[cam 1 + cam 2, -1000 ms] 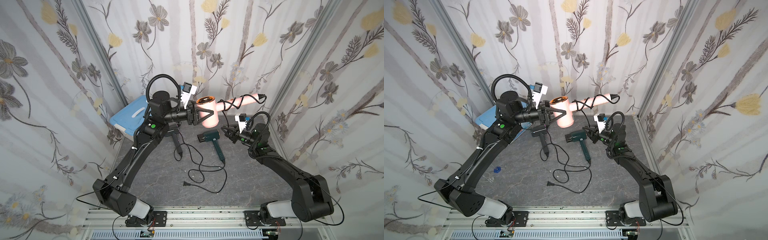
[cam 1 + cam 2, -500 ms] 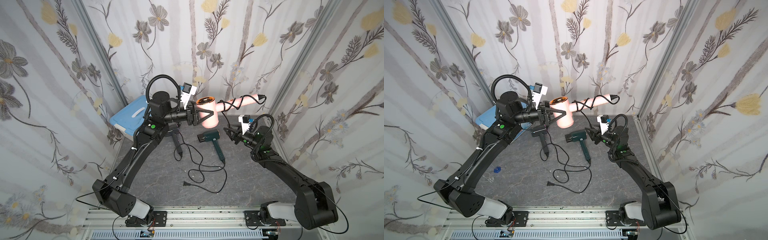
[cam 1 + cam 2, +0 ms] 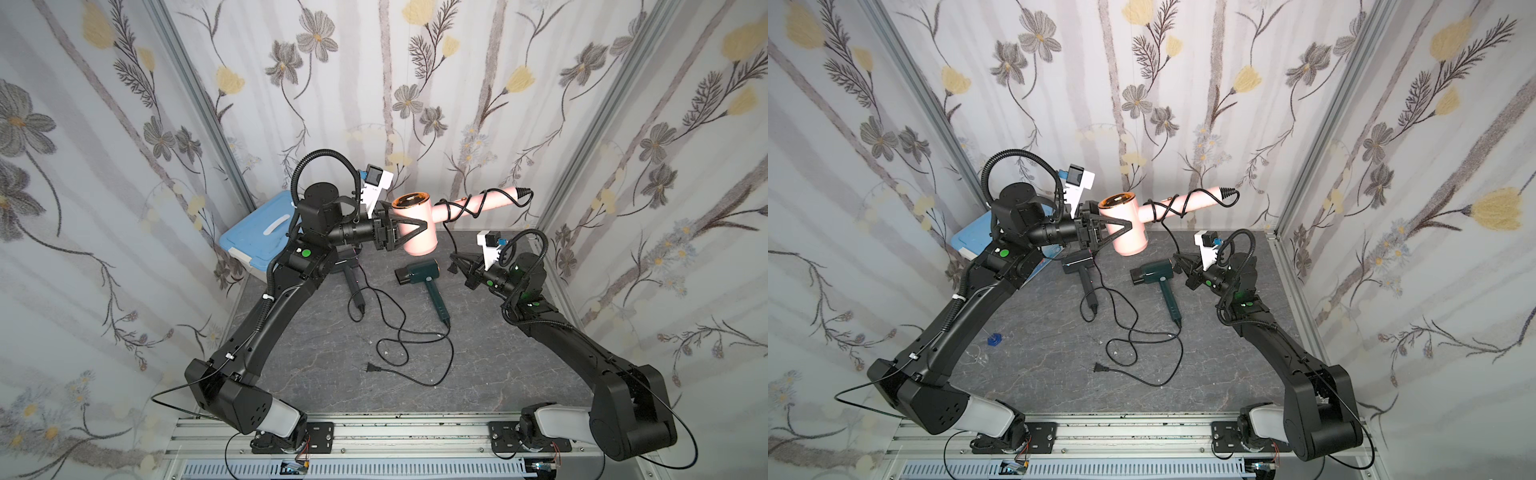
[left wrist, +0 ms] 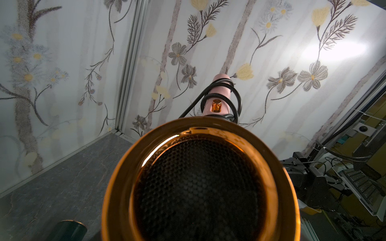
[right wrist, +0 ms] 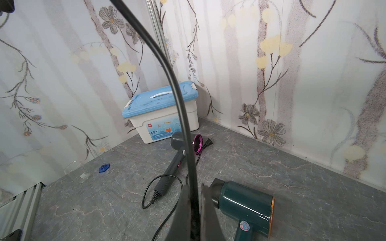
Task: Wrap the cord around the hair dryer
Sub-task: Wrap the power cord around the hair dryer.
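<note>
Right now your left gripper (image 3: 414, 231) clamps the barrel of the pink hair dryer (image 3: 420, 246), the one with the copper-rimmed mouth, and holds it raised above the grey stone-patterned tabletop (image 3: 324, 374), near the back wall. The dryer's handle (image 3: 492, 200) points toward your right side. The black cord (image 3: 452, 208) coils around that handle in several loose turns, and you can see the loops in the left wrist view (image 4: 236, 98). From the coils the cord drops to your right gripper (image 3: 455, 262). Its jaws are closed tight on the cord, which runs down between the fingers (image 5: 181, 210) in the right wrist view. A dark green hair dryer (image 3: 419, 271) lies on the tabletop just beside that gripper. A grey hair dryer (image 3: 352, 283) lies further toward your left. A white storage box (image 3: 257, 237) with a blue lid sits in the back left corner.
</note>
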### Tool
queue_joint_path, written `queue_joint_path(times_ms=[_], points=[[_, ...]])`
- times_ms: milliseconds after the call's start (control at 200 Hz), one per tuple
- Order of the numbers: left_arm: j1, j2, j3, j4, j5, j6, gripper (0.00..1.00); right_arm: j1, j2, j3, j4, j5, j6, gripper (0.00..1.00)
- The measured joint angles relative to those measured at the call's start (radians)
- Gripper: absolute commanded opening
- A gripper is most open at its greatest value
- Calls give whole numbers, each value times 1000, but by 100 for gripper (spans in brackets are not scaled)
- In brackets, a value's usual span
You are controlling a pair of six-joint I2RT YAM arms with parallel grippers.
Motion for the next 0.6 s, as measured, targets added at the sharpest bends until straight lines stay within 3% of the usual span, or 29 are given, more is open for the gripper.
queue_joint_path(times_ms=[365,600], points=[[32,12,-34,-14,-121,31,0,27,-182,-98,-105,64,-28,0],[41,121,151,-315,-152,267,0,73,-346,-36,-419,179,-143,0]])
